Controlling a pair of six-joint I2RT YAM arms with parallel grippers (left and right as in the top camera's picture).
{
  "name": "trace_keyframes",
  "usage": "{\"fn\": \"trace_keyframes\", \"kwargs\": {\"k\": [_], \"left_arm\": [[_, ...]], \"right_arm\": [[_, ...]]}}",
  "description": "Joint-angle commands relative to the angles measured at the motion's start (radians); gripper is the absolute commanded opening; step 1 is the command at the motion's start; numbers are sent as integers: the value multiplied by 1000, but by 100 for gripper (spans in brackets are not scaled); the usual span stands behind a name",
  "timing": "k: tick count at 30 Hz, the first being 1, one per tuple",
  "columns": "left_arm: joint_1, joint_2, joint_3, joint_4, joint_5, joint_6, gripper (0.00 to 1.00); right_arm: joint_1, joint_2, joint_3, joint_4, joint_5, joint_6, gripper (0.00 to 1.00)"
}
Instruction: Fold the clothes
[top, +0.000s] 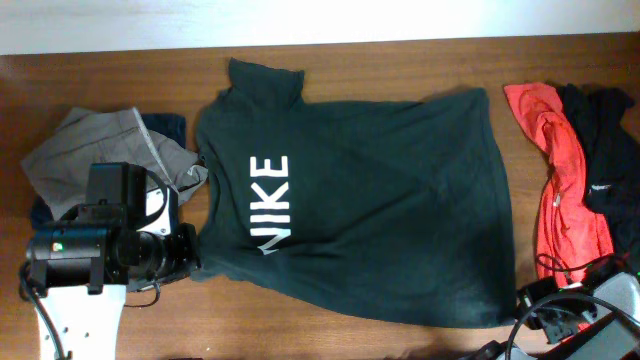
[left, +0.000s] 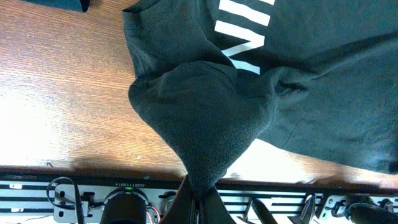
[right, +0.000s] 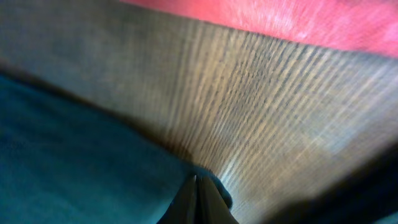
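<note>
Cloth at the near left corner of the shirt (left: 323, 74) is clamped in the left gripper (left: 198, 194) and drawn up into a peak. The right gripper (right: 198, 186) is closed as well, and the near right hem corner appears to be caught between its tips, though that view is blurred. No fold is seen yet: the shirt is spread nearly flat, NIKE lettering up, across the middle of the table (top: 100, 80), so the first fold is judged to be only at the grasping stage. Trousers (top: 90, 150) are bunched at the left, and a red top (top: 560, 180) and a black top (top: 610, 140) are heaped at the right, all left to be folded. The surface is dark wood grain. Beyond its far edge only a white band is shown, and nothing more of the room can be told.
</note>
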Motion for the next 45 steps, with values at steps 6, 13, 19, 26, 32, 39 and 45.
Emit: {"fn": "trace_keyframes", "kwargs": {"k": [6,13,19,26,32,39,45], "left_arm": [[3,2,18,5,-8,2,1],[3,2,18,49,-50,2,1],[3,2,18,61,-50,2,1],[3,2,18,59,-50,2,1],[3,2,18,59,-50,2,1],[3,2,18,66,-50,2,1],[3,2,18,59,-50,2,1]], "right_arm": [[-3,-1,178,-131,-112,-68,4],[-2,0,243,-177,-222,-116,4],[-3,0,243,-166,-274,-137,26],[-3,0,226,-143,-143,-103,74],[-3,0,101,-104,-149,-76,31],[-3,0,-18,-16,-169,-18,54],[5,0,-50,2,-184,-17,58]]}}
